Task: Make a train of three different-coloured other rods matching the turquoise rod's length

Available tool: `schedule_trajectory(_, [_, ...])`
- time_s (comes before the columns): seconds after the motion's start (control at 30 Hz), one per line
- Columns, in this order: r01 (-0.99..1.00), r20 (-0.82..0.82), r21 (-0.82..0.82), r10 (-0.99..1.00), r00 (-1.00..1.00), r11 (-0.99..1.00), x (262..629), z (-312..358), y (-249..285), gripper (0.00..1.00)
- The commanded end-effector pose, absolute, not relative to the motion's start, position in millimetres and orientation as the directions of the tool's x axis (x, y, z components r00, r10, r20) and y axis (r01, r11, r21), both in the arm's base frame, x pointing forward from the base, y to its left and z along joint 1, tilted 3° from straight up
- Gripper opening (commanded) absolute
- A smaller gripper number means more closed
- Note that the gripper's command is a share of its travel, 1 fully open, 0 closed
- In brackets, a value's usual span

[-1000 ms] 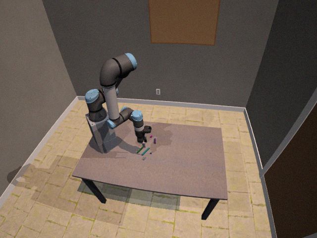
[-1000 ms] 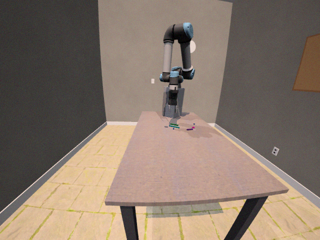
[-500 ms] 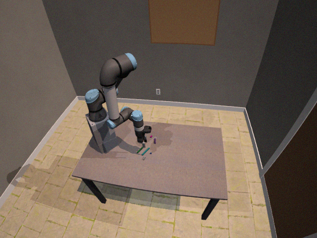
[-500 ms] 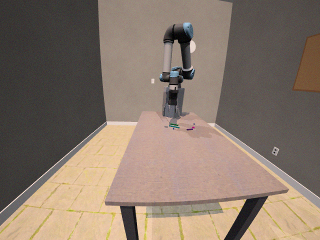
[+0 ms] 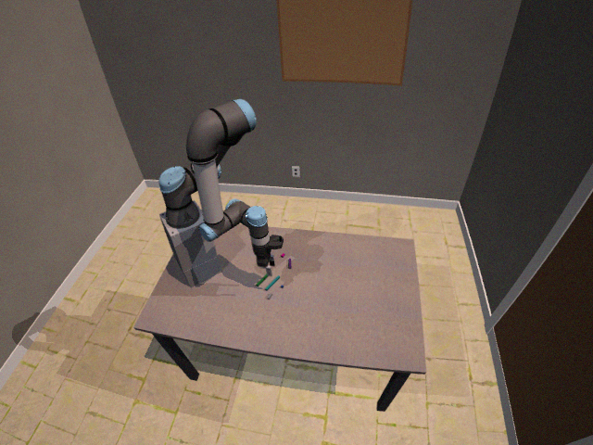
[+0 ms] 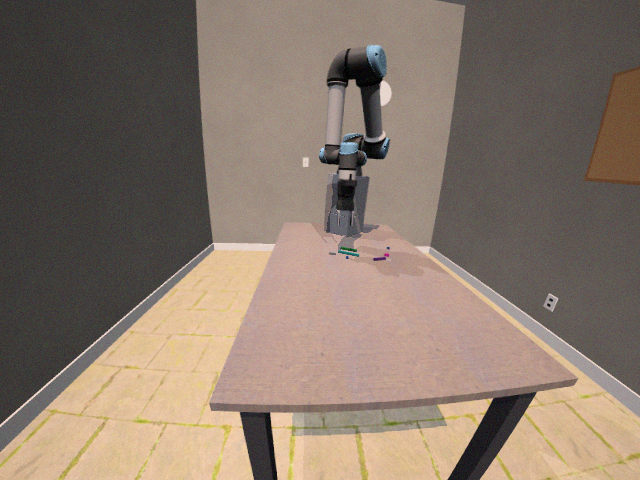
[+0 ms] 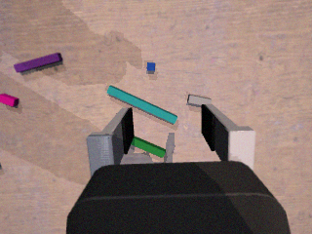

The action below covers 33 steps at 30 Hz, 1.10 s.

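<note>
Grey-walled room, brown wooden desk (image 5: 363,335). Black two-finger end effector (image 7: 168,134) is released, empty, at lower centre of the wrist view. Long turquoise rod (image 7: 141,104) lies mid-frame; other rods scattered apart. No train started, by my judgement.

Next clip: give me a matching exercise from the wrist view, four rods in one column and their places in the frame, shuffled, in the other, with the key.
Rods:
1. turquoise rod
2. purple rod
3. blue rod
4. green rod

Places:
A. upper left of the frame
B. between the open end effector's fingers, lowest in the frame
C. small cube above the long slanted rod
D. lying slanted just beyond the fingertips

Pairs: 1-D, 2-A, 3-C, 4-B
</note>
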<state>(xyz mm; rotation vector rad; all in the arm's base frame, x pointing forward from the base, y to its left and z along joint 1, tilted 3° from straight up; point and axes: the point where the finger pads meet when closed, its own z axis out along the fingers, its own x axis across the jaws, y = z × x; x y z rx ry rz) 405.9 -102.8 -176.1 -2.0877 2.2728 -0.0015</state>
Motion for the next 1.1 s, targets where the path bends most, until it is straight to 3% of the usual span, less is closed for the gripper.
schedule_trajectory(0.0, [-0.996,-0.040,-0.039,-0.996,-0.084,0.085,406.2,-175.7,-103.1,1.00])
schedule_trajectory(0.6, [-0.993,-0.040,-0.038,-0.993,-0.108,0.109,407.7,-176.4,-102.2,1.00])
schedule_trajectory(1.07, [-0.969,-0.045,-0.032,-0.969,-0.243,0.244,415.7,-180.3,-96.8,1.00])
